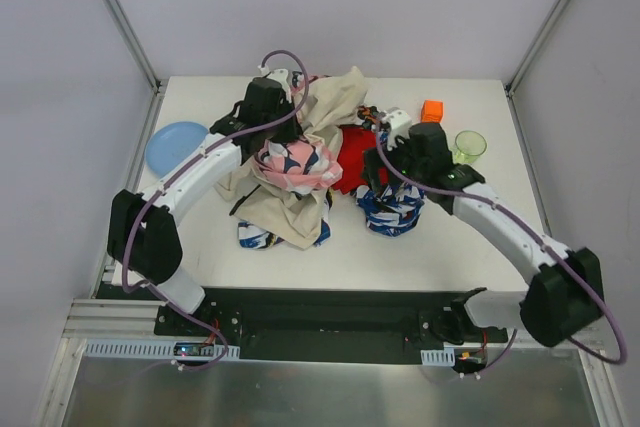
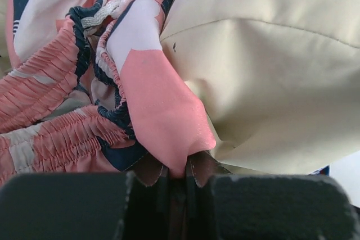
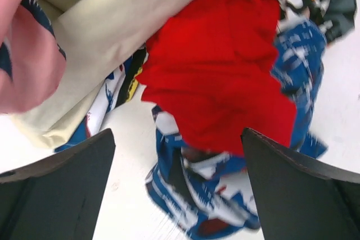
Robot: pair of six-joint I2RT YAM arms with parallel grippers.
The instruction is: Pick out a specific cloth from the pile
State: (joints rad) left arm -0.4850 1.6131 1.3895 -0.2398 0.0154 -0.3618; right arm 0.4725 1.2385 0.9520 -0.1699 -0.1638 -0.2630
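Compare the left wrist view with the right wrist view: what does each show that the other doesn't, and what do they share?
Only the left wrist view: the left gripper shut on a fold of the pink patterned cloth. Only the right wrist view: the red cloth, ahead of the open right gripper, not gripped. Both: the beige cloth and the pink patterned cloth.

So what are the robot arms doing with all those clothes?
They are sorting through a pile of fabrics to get the red cloth. The left gripper is pinching the pink patterned cloth, beside the big beige cloth. The right gripper hangs open over the red cloth and has not grabbed it yet.
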